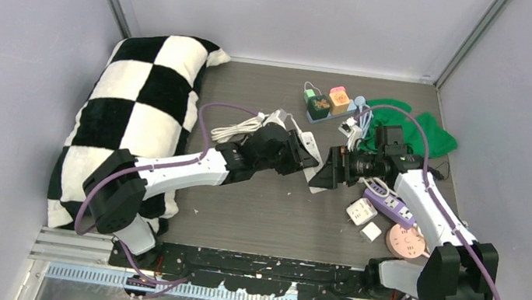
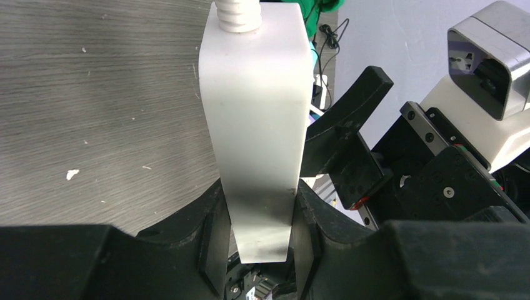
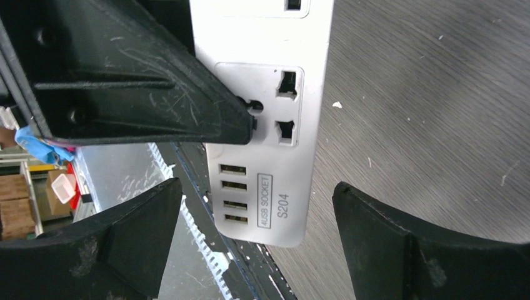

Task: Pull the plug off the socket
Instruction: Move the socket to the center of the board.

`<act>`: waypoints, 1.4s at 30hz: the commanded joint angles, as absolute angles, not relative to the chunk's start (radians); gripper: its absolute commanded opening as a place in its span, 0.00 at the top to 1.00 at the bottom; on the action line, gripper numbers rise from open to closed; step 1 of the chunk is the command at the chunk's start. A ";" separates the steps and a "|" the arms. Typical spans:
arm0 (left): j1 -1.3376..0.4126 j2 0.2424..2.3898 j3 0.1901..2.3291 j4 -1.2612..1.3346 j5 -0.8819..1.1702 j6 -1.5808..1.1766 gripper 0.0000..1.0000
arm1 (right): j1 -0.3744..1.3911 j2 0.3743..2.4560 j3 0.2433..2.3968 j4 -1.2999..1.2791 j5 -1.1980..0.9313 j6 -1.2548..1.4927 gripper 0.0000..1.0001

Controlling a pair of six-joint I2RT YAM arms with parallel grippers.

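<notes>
A white power strip (image 2: pixel 256 112) with a ribbed white cable (image 2: pixel 236 14) at its far end is clamped between my left gripper's (image 2: pixel 259 231) jaws and held above the table. In the right wrist view its face (image 3: pixel 275 181) shows one empty universal outlet (image 3: pixel 281 106) and several USB ports labelled "4USB SOCKET S204". No plug shows in that outlet; part of the face is hidden by the left finger (image 3: pixel 125 75), and part is out of view. My right gripper (image 3: pixel 257 187) is open, with its fingers on either side of the strip's end and not touching it. In the top view the two grippers (image 1: pixel 307 158) (image 1: pixel 332 171) meet mid-table.
A checkered pillow (image 1: pixel 138 112) lies at the left. A coiled white cable (image 1: pixel 238 126) lies behind the left gripper. A green cloth (image 1: pixel 415 128), a strip with coloured cubes (image 1: pixel 328 102), a purple power strip (image 1: pixel 396 209), white adapters (image 1: pixel 362 212) and a pink disc (image 1: pixel 406 240) are at the right.
</notes>
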State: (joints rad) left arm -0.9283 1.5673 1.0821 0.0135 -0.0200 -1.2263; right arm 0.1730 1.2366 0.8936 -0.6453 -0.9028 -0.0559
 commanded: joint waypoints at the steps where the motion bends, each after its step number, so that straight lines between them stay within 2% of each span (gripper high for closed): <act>1: -0.938 1.560 1.122 0.006 -0.093 -1.247 1.00 | 0.195 1.258 0.883 -0.567 -0.895 -0.002 0.07; 15: -0.946 1.556 1.113 0.013 -0.110 -1.266 1.00 | 0.227 1.293 0.874 -0.532 -0.853 0.035 0.18; 22: -0.946 1.553 1.100 0.028 -0.107 -1.267 0.99 | 0.243 1.322 0.888 -0.538 -0.844 0.021 0.27; 23: -0.946 1.553 1.098 0.031 -0.107 -1.269 1.00 | 0.246 1.325 0.890 -0.541 -0.845 0.016 0.32; 25: -0.946 1.553 1.089 0.046 -0.104 -1.271 1.00 | 0.248 1.329 0.897 -0.553 -0.849 0.005 0.57; 26: -0.946 1.552 1.082 0.058 -0.101 -1.271 1.00 | 0.248 1.331 0.903 -0.563 -0.849 -0.019 0.73; 27: -0.946 1.551 1.076 0.069 -0.100 -1.273 1.00 | 0.249 1.331 0.908 -0.572 -0.848 -0.028 0.78; 28: -0.946 1.548 1.068 0.074 -0.101 -1.277 0.97 | 0.249 1.331 0.913 -0.580 -0.846 -0.042 0.86; 29: -0.946 1.546 1.064 0.077 -0.104 -1.280 0.89 | 0.248 1.332 0.917 -0.589 -0.845 -0.053 0.90; 31: -0.946 1.538 1.053 0.091 -0.104 -1.264 0.64 | 0.245 1.329 0.925 -0.608 -0.854 -0.075 0.94; 34: -0.946 1.519 1.046 0.093 -0.110 -1.239 0.33 | 0.232 1.324 0.925 -0.616 -0.879 -0.087 0.98; 37: -0.946 1.497 1.029 0.111 -0.117 -1.208 0.07 | 0.207 1.322 0.930 -0.632 -0.913 -0.112 0.99; 38: -0.946 1.490 1.022 0.119 -0.120 -1.201 0.01 | 0.196 1.320 0.931 -0.641 -0.928 -0.122 0.99; 42: -0.945 1.454 0.985 0.156 -0.128 -1.158 0.00 | 0.153 1.312 0.938 -0.693 -0.975 -0.195 0.99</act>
